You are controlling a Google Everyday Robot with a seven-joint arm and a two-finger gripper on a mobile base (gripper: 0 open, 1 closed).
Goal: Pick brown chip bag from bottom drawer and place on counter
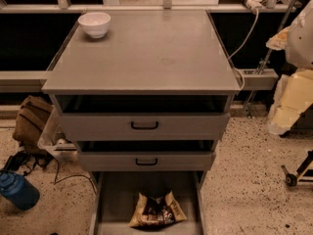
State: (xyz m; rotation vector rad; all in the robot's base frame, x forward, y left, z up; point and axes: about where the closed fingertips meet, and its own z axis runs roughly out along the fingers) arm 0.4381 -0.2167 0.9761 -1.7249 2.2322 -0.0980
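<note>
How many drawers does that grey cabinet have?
3. The top drawer sits just under the counter, the middle drawer below it, and the bottom drawer is pulled open at floor level, holding the brown chip bag. The gripper is in view at the right edge.

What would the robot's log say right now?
bag: lying in open bottom drawer | gripper: right edge, far from bag | counter: bowl at back left | pick: not yet done

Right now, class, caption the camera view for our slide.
Brown chip bag lies in the open bottom drawer; white bowl on the counter; gripper at the right edge.
</note>
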